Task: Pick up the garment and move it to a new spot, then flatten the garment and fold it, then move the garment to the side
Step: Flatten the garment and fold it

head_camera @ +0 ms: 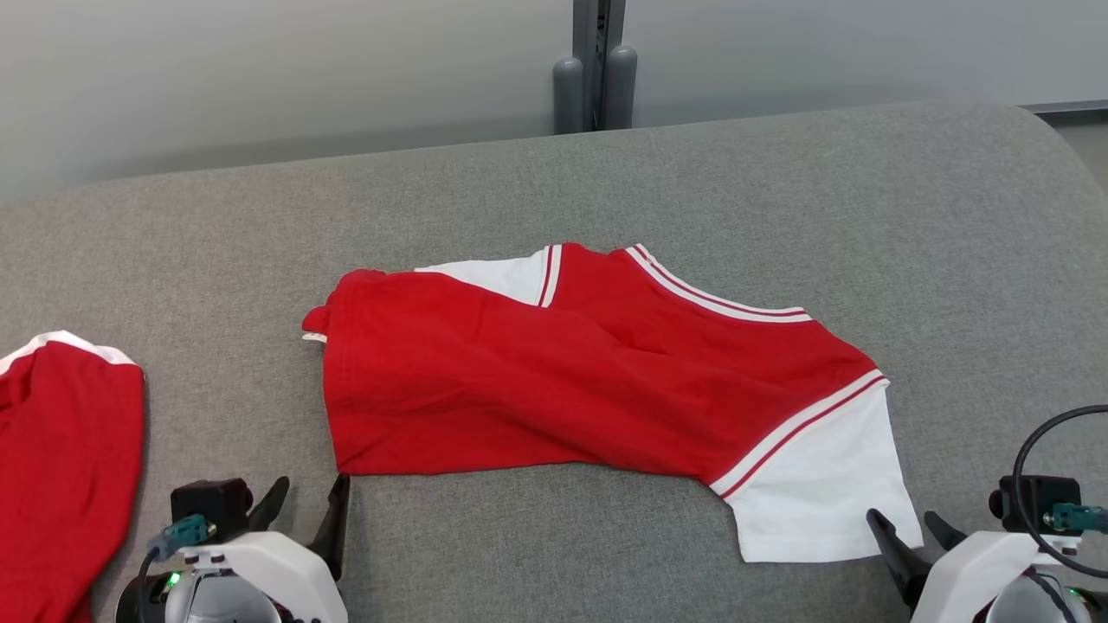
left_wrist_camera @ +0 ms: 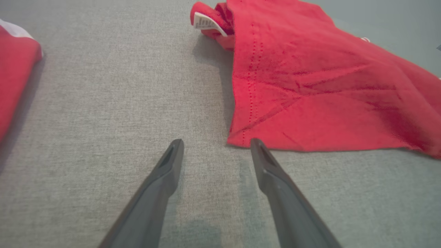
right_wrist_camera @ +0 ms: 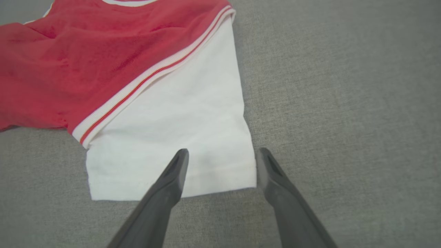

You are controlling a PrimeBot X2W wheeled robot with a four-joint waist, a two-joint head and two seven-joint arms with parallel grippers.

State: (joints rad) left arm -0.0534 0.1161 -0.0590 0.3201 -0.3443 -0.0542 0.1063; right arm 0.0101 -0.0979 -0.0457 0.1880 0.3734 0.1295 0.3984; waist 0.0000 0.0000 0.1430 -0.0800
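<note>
The fingers [left_wrist_camera: 162,182] of the left gripper [head_camera: 310,497] were spread wide and empty, their tips just short of the red hem corner [left_wrist_camera: 241,137] of the garment [head_camera: 554,381]. Those of the right gripper [head_camera: 905,523] were likewise parted and empty, set about the outer corner of the white sleeve [right_wrist_camera: 179,131]. The garment lay rumpled in the middle of the desk [head_camera: 779,190]. For a clean lift, both corners would best be pinched low and together, and the second red garment [head_camera: 61,450] left undisturbed.

Grey woven surface [head_camera: 779,190], far right corner rounded.
Red cloth [head_camera: 61,467], white trim along its top, lying at the surface's left.
Pale wall [head_camera: 260,69] behind.
Grey post [head_camera: 595,69] against the wall.
</note>
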